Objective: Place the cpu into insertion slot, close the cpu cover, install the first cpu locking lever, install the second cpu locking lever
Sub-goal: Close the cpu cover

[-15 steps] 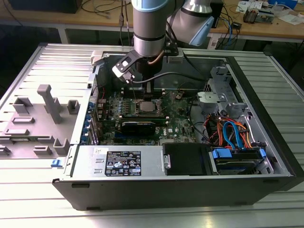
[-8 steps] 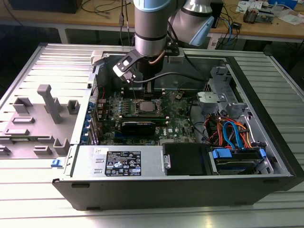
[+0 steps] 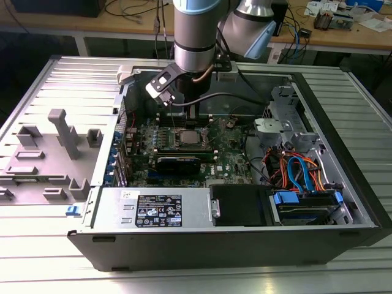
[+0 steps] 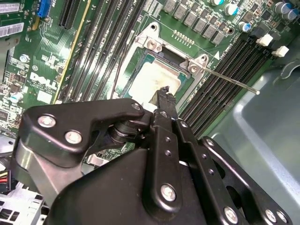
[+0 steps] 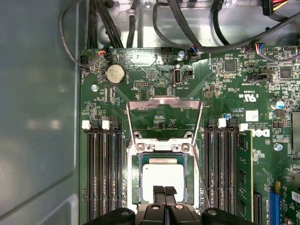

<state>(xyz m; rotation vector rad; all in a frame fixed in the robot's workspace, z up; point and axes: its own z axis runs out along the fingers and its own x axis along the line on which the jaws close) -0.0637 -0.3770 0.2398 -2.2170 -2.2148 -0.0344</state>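
Jaws: together, the two black fingertips (image 5: 159, 193) side by side with only a seam between them, clamped on nothing. Gripper (image 4: 164, 93): points tip-down at the socket area in both wrist views; whether it touches the chip below cannot be told. Cpu (image 5: 162, 177): seated flat in the insertion slot (image 5: 143, 161), dull silver top up, directly under the jaws, the edge closest to them covered by the fingertips in the first wrist view. Cpu cover (image 5: 164, 102): open, lying clear of the slot on the side away from the fingertips, green board showing through its window. Locking lever (image 4: 229, 80): thin metal rod, sticking out free across the black memory slots (image 5: 101, 178). Hidden: in the second wrist view the gripper's black linkage blocks one side of the slot and the board beyond it. Exterior view: arm (image 3: 195, 37) stands over the middle of the motherboard (image 3: 233, 160) inside the open computer case (image 3: 202, 245); socket detail is hard to make out there.
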